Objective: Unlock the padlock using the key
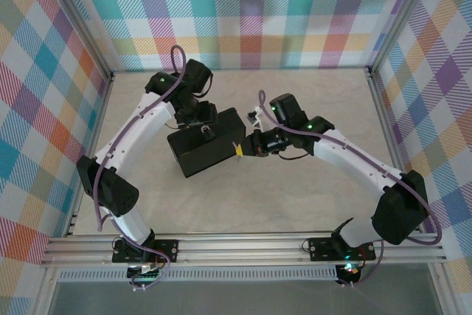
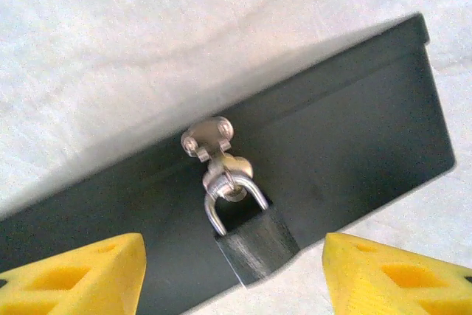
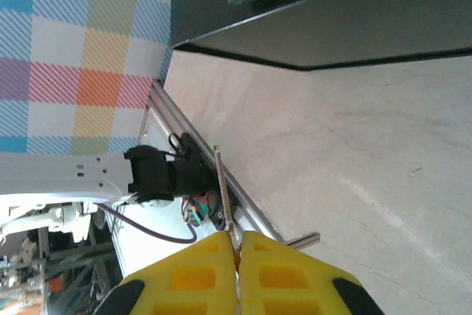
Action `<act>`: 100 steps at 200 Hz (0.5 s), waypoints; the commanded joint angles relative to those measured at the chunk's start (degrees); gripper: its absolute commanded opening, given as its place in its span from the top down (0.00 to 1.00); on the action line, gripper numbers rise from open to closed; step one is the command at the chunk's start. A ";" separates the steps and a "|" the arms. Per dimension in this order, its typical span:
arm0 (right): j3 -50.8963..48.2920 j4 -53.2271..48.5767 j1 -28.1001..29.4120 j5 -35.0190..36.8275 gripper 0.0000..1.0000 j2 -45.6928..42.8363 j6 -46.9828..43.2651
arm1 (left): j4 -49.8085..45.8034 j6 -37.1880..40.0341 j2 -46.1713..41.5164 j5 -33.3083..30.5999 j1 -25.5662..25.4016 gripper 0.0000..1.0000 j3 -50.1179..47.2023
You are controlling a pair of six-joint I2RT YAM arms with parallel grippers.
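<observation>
1. The key (image 3: 225, 197) is thin, and the right gripper (image 3: 237, 250) pinches it tight at one end. It could twist or slip if it bumps the lock wrong.
2. The padlock (image 2: 254, 245) hangs loose from the clasp (image 2: 209, 138) on the dark box (image 2: 354, 138), so it might swing away.
3. The left gripper (image 2: 234, 263) is partly open, with a finger on each side of the padlock, not touching it.
4. The padlock is small, with a dark body and a shiny loop that looks shut.
</observation>
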 commanded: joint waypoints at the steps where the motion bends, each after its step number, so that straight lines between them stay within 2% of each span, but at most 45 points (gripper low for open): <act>1: -0.77 3.01 1.19 -2.12 0.92 1.42 2.25 | 7.10 10.12 -2.62 0.97 4.74 0.33 -4.98; 22: 0.03 3.79 1.86 -2.50 0.92 2.23 3.48 | 10.34 11.34 -3.22 9.74 10.39 0.34 -9.10; 49: -0.46 5.76 1.95 -2.61 0.92 2.39 5.08 | 14.24 11.26 -5.42 17.54 14.00 0.31 -12.99; 100: 0.05 4.33 1.97 -2.08 0.92 3.72 4.65 | 13.21 12.58 -4.62 27.84 15.07 0.27 -15.36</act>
